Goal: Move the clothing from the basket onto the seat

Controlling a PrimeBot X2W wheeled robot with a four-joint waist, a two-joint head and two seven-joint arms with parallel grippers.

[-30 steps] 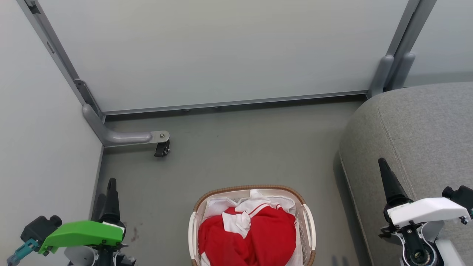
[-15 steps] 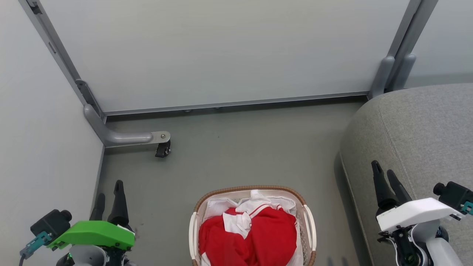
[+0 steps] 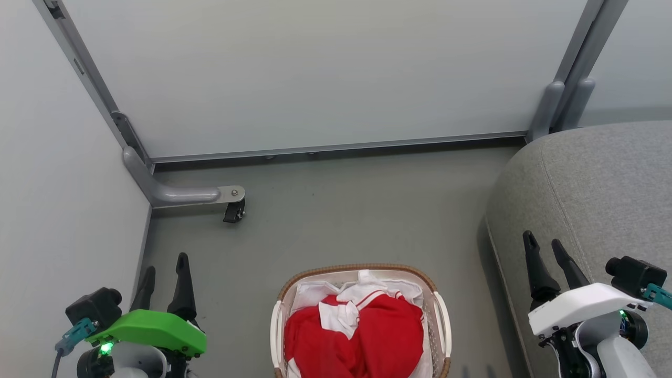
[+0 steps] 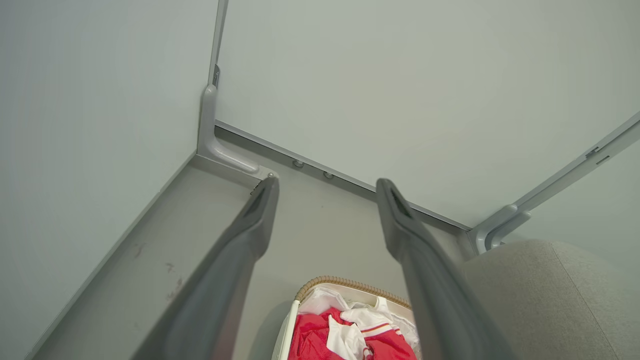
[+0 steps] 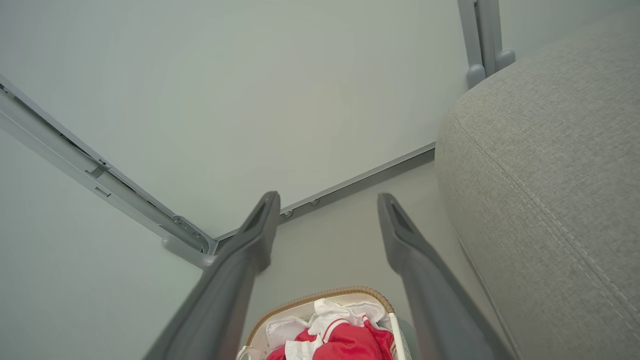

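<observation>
we take the laundry basket [image 3: 357,268] as our mark. it stands on the grey floor [image 3: 341,220], and its near end is cut off by the bottom edge of the head view, so we cannot tell for sure which way its long axis runs. the red clothing [image 3: 367,341] is heaped inside it as one mound. a white striped collar [image 3: 341,315] lies on top, toward the basket's far side. none of the clothing is on the grey sofa [image 3: 604,184], which stands near the basket on its right.

the left gripper [image 3: 166,262] hangs to the basket's left over bare floor. the right gripper [image 3: 542,239] hangs to the basket's right, against the sofa's rounded edge. both point past the basket's far rim rather than into it. in each wrist view the basket sits low between the fingers [image 4: 240,250], so the clothing lies inward of and below each gripper. the two are about equally far from the basket. we judge the right one the handier, since it is on the sofa's side.

both grippers have their fingers spread, with a plain gap between the tips, and neither holds or touches anything. we judge that the reach has not yet begun. the next move calls for swinging a gripper inward and down onto the top of the mound.
</observation>
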